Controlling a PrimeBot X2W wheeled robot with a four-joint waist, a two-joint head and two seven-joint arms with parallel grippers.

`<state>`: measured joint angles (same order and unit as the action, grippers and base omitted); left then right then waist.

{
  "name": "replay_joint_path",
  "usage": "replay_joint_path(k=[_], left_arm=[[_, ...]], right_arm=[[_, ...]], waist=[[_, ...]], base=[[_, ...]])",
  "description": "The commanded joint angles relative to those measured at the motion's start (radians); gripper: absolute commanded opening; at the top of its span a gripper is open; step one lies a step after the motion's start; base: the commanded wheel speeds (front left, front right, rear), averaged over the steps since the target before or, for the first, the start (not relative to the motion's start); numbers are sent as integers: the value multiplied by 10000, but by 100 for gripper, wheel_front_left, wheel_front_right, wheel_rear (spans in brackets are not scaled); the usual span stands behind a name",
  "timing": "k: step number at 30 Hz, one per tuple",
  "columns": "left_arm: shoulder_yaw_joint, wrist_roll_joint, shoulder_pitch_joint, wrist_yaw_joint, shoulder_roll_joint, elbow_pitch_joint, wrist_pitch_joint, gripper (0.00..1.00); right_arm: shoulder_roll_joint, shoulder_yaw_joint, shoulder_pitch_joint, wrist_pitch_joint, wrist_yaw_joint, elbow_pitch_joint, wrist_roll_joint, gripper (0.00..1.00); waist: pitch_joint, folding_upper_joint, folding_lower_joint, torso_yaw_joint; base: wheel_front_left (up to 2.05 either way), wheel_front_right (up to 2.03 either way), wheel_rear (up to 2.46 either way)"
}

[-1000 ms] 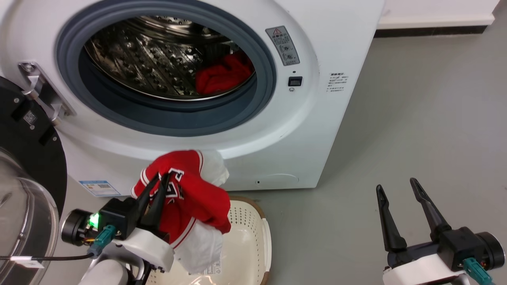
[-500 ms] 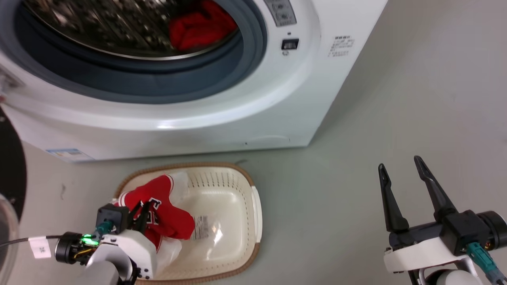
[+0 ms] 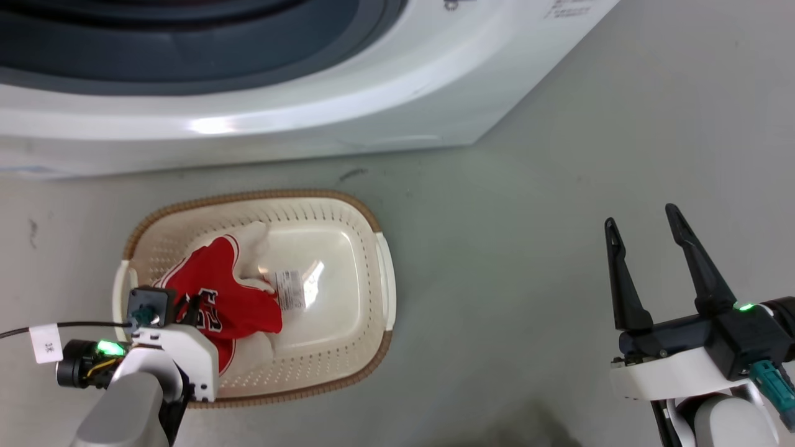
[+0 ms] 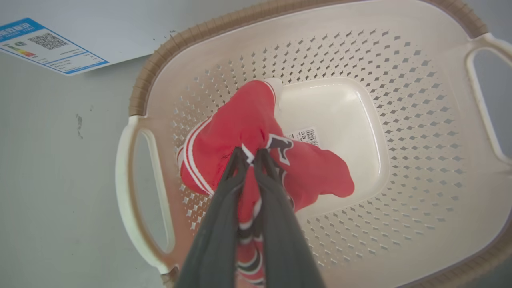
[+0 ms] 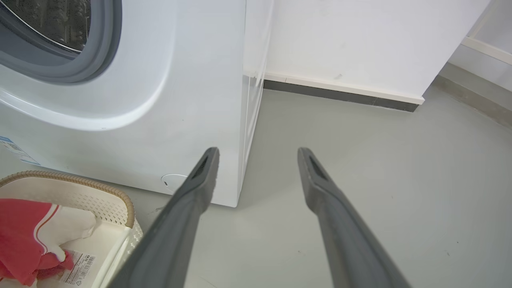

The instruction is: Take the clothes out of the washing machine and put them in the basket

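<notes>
A red jersey (image 3: 217,292) with white trim lies inside the cream basket (image 3: 366,223) on the floor before the white washing machine (image 3: 348,105). My left gripper (image 4: 251,154) is shut on the jersey (image 4: 240,128), its fingers reaching down into the basket (image 4: 420,120). In the head view the left gripper (image 3: 189,307) sits at the basket's near left side. My right gripper (image 3: 643,217) hangs open over bare floor at the right, holding nothing. The right wrist view shows the right gripper (image 5: 258,154), the washing machine (image 5: 192,80) and the jersey (image 5: 24,232) in the basket (image 5: 120,200).
Grey floor (image 3: 528,217) stretches to the right of the basket. A white wall with a dark baseboard (image 5: 340,94) stands behind the machine's right side. A blue-edged label (image 4: 48,44) is stuck low on the machine's front.
The head camera has tilted down, so the drum has left the picture. My left gripper has lowered the jersey from in front of the machine down into the basket. The right gripper stays open.
</notes>
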<state>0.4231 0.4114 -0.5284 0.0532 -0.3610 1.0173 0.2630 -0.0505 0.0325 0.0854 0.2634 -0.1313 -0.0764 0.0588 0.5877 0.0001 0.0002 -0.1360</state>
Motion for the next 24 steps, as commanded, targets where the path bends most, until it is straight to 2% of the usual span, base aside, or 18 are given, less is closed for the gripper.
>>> replay_joint_path(k=[1,10,16,17,18,19,24], left_arm=[[-35,-49,-236,13,59,114,25,0],[-407,-234,-1131,13,236,771,26,0],[-583,-423,-1486,93,261,700,26,0],[-617,-447,-1488,138,273,700,26,19],[-625,-478,-1484,185,309,721,26,90],[-643,-471,-1481,237,339,791,26,100],[-777,-502,-1502,415,313,880,26,100]], right_arm=[[2,-38,143,19,10,-62,53,100],[4,-226,265,19,10,-489,129,100],[4,-370,390,19,10,-484,66,100],[4,-373,400,21,10,-442,78,100],[4,-369,408,21,10,-391,92,100],[4,-352,415,19,10,-344,95,100],[2,-225,493,21,10,-142,37,100]], waist=[[519,-1,-2,-97],[1626,-1,-2,73],[1885,-1,-2,124],[1870,-1,-2,124],[1833,-1,-2,124],[1782,-1,-2,125],[1354,-1,-2,118]], base=[[0,0,0],[0,0,0],[0,0,0],[0,0,0],[0,0,0],[0,0,0],[0,0,0]])
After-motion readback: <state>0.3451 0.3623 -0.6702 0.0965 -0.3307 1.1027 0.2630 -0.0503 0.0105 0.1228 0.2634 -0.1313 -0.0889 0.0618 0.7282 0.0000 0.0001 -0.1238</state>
